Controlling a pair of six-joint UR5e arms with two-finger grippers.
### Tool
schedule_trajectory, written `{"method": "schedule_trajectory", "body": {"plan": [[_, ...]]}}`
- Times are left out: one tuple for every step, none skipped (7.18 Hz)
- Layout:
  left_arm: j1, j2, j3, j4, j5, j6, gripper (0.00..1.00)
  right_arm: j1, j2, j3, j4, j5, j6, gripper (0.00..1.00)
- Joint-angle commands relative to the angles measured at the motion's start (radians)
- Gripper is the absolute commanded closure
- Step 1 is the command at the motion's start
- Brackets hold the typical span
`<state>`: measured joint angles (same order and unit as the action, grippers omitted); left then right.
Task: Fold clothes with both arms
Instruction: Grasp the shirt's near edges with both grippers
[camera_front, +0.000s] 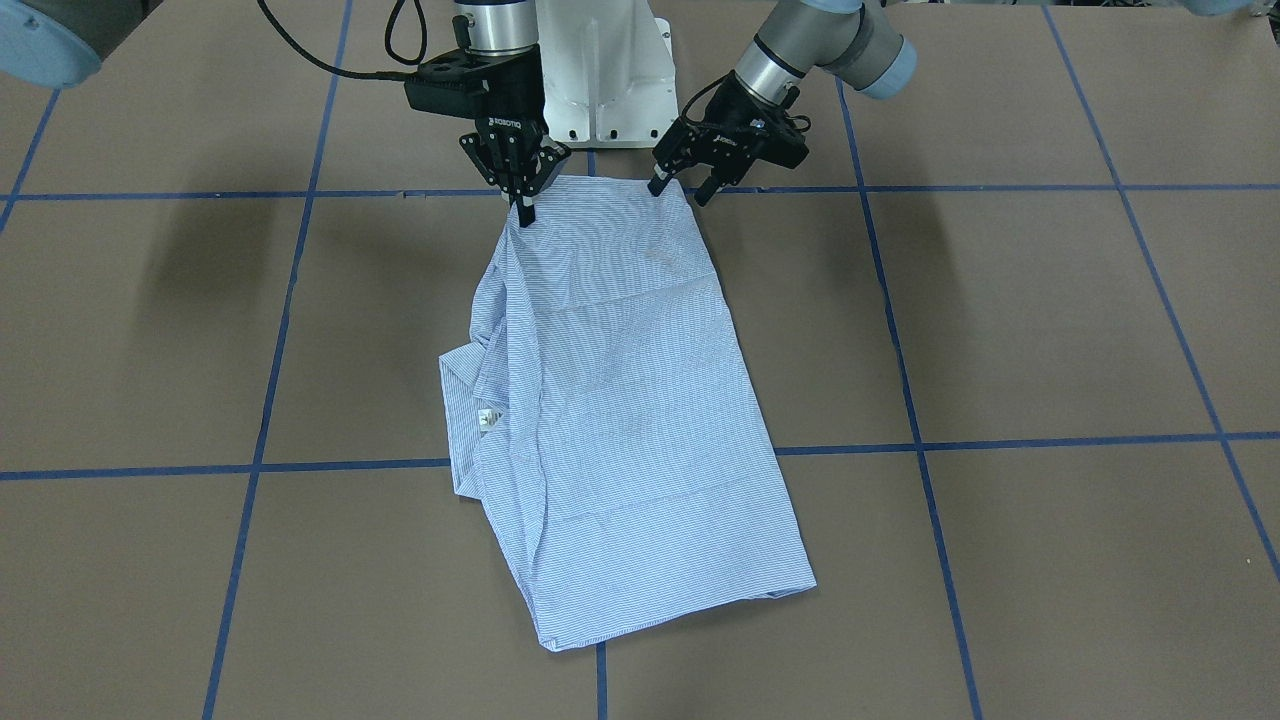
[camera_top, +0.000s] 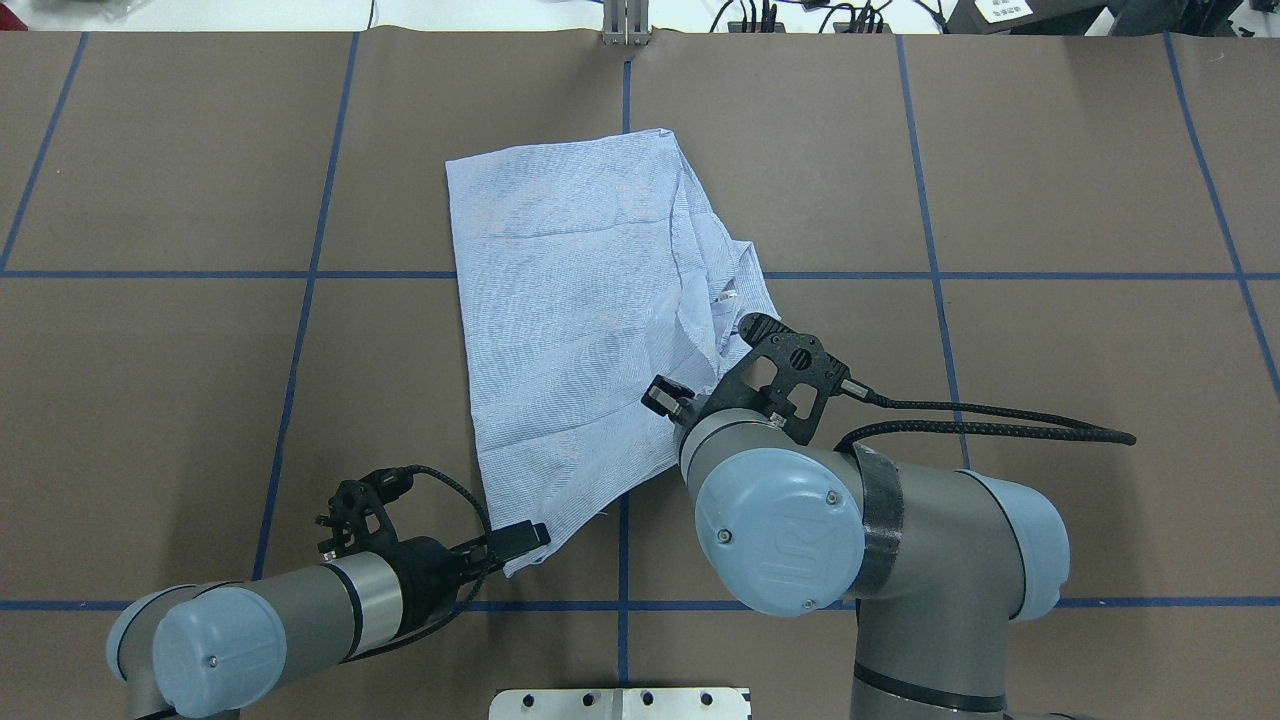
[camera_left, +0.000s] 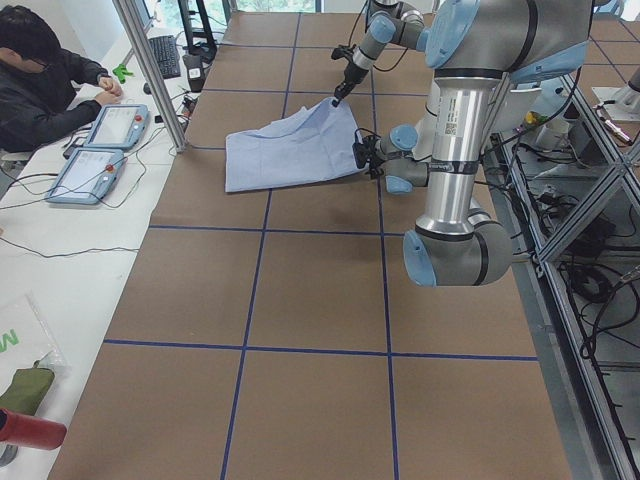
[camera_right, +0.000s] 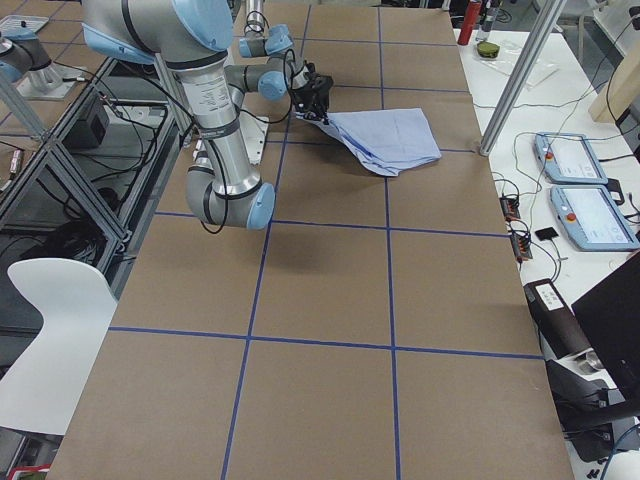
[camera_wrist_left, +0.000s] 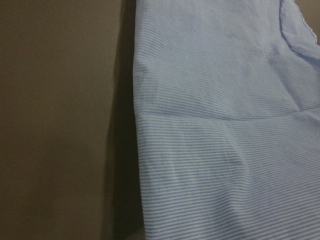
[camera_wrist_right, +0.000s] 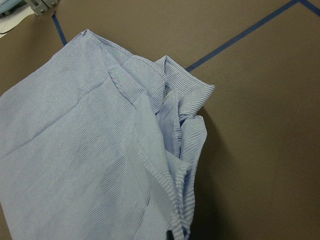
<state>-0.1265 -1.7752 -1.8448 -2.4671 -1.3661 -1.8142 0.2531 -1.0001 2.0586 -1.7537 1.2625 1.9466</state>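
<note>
The light blue-and-white striped shirt lies folded in a long shape on the brown table, with its collar bunched at one side. It also shows in the overhead view and fills much of the left wrist view. My right gripper is shut on the shirt's near edge and holds that part a little raised. In the overhead view its fingertips show just past the wrist. My left gripper is open, and its fingers straddle the shirt's other near corner.
The white pedestal base stands just behind both grippers. Blue tape lines grid the table. An operator sits at a side bench with teach pendants. Bare table lies around the shirt.
</note>
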Motion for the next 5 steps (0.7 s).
{"method": "schedule_trajectory", "body": {"plan": [[0.004,-0.006,0.012,-0.003,0.018,-0.008,0.11,0.000,0.000,0.002,0.000,0.000,0.000,1.00],[0.004,-0.006,0.007,-0.007,0.042,-0.008,0.24,0.000,0.000,0.002,0.000,0.000,0.000,1.00],[0.002,-0.006,-0.008,-0.007,0.053,-0.008,0.47,0.000,0.000,0.002,0.000,0.000,0.000,1.00],[0.002,-0.006,-0.013,-0.007,0.053,-0.007,0.70,0.000,0.000,0.002,0.000,0.000,0.000,1.00],[0.004,-0.006,-0.016,-0.009,0.052,-0.005,0.86,0.000,0.000,0.000,0.000,0.000,0.000,1.00]]}}
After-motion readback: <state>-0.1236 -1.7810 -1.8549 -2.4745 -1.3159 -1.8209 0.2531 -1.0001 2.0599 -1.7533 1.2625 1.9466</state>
